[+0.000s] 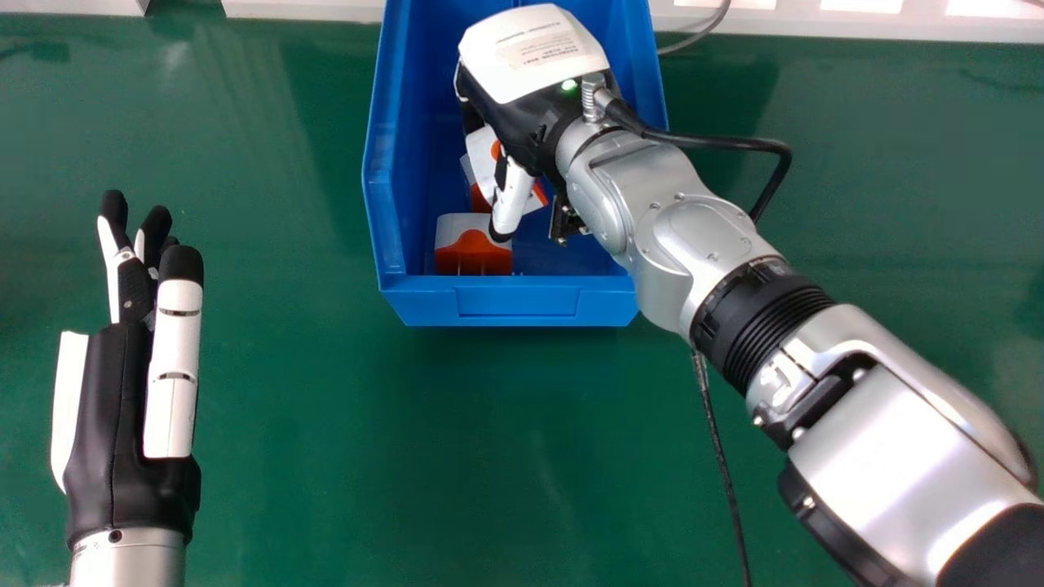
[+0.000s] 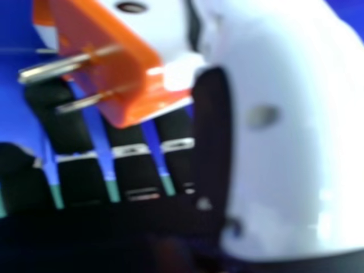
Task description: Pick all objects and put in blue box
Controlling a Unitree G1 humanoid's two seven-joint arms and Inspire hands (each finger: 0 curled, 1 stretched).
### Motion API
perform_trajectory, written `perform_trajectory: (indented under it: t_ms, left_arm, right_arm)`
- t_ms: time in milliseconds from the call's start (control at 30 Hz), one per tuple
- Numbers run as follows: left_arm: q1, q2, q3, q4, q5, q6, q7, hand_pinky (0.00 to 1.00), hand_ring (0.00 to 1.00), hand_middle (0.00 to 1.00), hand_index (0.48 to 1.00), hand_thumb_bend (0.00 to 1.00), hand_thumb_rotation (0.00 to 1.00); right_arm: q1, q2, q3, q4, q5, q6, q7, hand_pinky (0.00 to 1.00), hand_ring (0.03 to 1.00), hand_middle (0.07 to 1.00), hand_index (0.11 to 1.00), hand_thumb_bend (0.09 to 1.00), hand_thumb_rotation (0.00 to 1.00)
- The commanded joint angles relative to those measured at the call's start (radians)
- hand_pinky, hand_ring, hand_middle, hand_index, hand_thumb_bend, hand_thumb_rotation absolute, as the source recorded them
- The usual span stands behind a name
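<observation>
Head view: a white-and-orange plug [image 1: 473, 253] lies near the right hand [image 1: 522, 106].

The green table [image 1: 367, 456] bears the box [image 1: 514, 302], around the right hand [image 1: 522, 98] and right of the left hand [image 1: 122, 408].

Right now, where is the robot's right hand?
Top middle, head view: the right hand is over the blue box, by the orange-white plug nearest its front.

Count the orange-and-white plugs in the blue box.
At least 2: one plug at the near end of the blue box, another farther in, partly under the right hand. That one may be two; the hand may hide more.
</observation>
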Motion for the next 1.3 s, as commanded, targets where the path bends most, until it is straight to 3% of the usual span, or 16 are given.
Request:
perform_trajectory:
  t_ms: [0, 33, 100, 167, 233, 400, 500, 600, 700, 800, 867, 967, 1067, 1133, 1167, 1267]
  left_arm:
    - [-0.005, 0.006, 0.002, -0.018, -0.008, -0.011, -0.002, 1.0, 1.0, 1.0, 1.0, 0.46, 0.97]
    - [-0.007, 0.008, 0.003, -0.017, -0.018, -0.007, -0.007, 1.0, 1.0, 1.0, 1.0, 0.46, 0.96]
    - [-0.009, 0.01, 0.004, -0.011, -0.015, -0.017, -0.008, 1.0, 1.0, 1.0, 1.0, 0.44, 0.95]
    - [-0.008, 0.011, 0.004, -0.013, -0.01, -0.016, -0.005, 1.0, 1.0, 1.0, 1.0, 0.43, 0.97]
    - [-0.007, 0.01, 0.003, -0.02, -0.013, -0.003, -0.003, 1.0, 1.0, 1.0, 1.0, 0.45, 0.98]
    - [-0.004, 0.016, 0.001, -0.021, 0.01, -0.005, 0.002, 1.0, 1.0, 1.0, 1.0, 0.49, 1.0]
    - [-0.007, 0.016, 0.004, -0.017, 0.014, -0.005, 0.003, 1.0, 1.0, 1.0, 1.0, 0.49, 0.99]
    - [-0.014, 0.018, 0.007, -0.007, 0.007, -0.007, -0.001, 1.0, 1.0, 1.0, 1.0, 0.49, 0.98]
    - [-0.018, 0.022, 0.01, -0.001, -0.002, -0.002, -0.005, 1.0, 1.0, 1.0, 1.0, 0.47, 0.96]
    - [-0.019, 0.024, 0.013, 0.003, -0.002, 0.003, -0.001, 1.0, 1.0, 1.0, 1.0, 0.47, 0.97]
    - [-0.018, 0.027, 0.015, 0.009, 0.005, -0.006, 0.001, 1.0, 1.0, 1.0, 1.0, 0.44, 0.98]
    - [-0.021, 0.027, 0.02, 0.022, -0.002, -0.015, 0.001, 1.0, 1.0, 1.0, 1.0, 0.45, 0.99]
    - [-0.023, 0.029, 0.026, 0.034, -0.011, -0.027, -0.004, 1.0, 1.0, 1.0, 1.0, 0.46, 0.99]
    - [-0.022, 0.035, 0.031, 0.041, -0.008, -0.033, -0.006, 1.0, 1.0, 1.0, 1.0, 0.47, 1.0]
    - [-0.02, 0.04, 0.034, 0.043, 0.003, -0.032, -0.003, 1.0, 1.0, 1.0, 1.0, 0.48, 1.0]
    - [-0.017, 0.042, 0.043, 0.044, -0.02, -0.022, -0.013, 1.0, 1.0, 1.0, 1.0, 0.5, 1.0]
  right_arm:
    - [-0.03, -0.015, 0.007, -0.034, 0.002, 0.011, 0.0, 0.68, 0.778, 0.807, 0.766, 0.557, 0.52]
    - [-0.029, -0.017, 0.008, -0.037, 0.006, 0.012, 0.002, 0.75, 0.851, 0.872, 0.833, 0.576, 0.59]
    - [-0.027, -0.019, 0.007, -0.04, 0.012, 0.016, 0.002, 0.85, 0.947, 0.96, 0.921, 0.618, 0.66]
    - [-0.027, -0.022, 0.012, -0.046, 0.009, 0.024, 0.003, 0.95, 0.987, 0.99, 0.976, 0.652, 0.73]
    - [-0.023, -0.024, 0.016, -0.056, 0.006, 0.033, -0.003, 0.99, 0.997, 0.998, 0.994, 0.673, 0.75]
    - [-0.004, -0.04, 0.019, -0.094, 0.012, 0.044, -0.012, 1.0, 1.0, 1.0, 1.0, 0.682, 0.77]
    - [0.005, -0.046, 0.012, -0.117, 0.02, 0.054, -0.01, 1.0, 1.0, 1.0, 1.0, 0.674, 0.77]
    - [0.017, -0.054, 0.004, -0.146, 0.031, 0.059, -0.018, 1.0, 1.0, 1.0, 1.0, 0.658, 0.74]
    - [0.031, -0.063, 0.003, -0.182, 0.037, 0.074, -0.018, 1.0, 1.0, 1.0, 1.0, 0.596, 0.66]
    - [0.056, -0.08, 0.007, -0.249, 0.027, 0.096, -0.008, 1.0, 1.0, 1.0, 1.0, 0.548, 0.59]
    - [0.101, -0.115, 0.009, -0.356, 0.011, 0.108, 0.002, 1.0, 1.0, 1.0, 0.988, 0.511, 0.5]
    - [0.194, -0.174, -0.001, -0.563, -0.003, 0.144, 0.051, 1.0, 1.0, 1.0, 0.983, 0.479, 0.41]
    - [0.313, -0.243, -0.01, -0.788, -0.036, 0.172, 0.093, 1.0, 1.0, 1.0, 0.988, 0.44, 0.43]
    - [0.396, -0.276, -0.029, -0.919, -0.04, 0.175, 0.112, 1.0, 1.0, 1.0, 0.99, 0.424, 0.43]
    - [0.452, -0.293, -0.045, -0.996, -0.032, 0.172, 0.118, 0.99, 1.0, 1.0, 0.995, 0.409, 0.44]
    - [0.638, -0.339, -0.087, -1.203, -0.013, 0.139, 0.093, 0.98, 1.0, 1.0, 1.0, 0.371, 0.56]
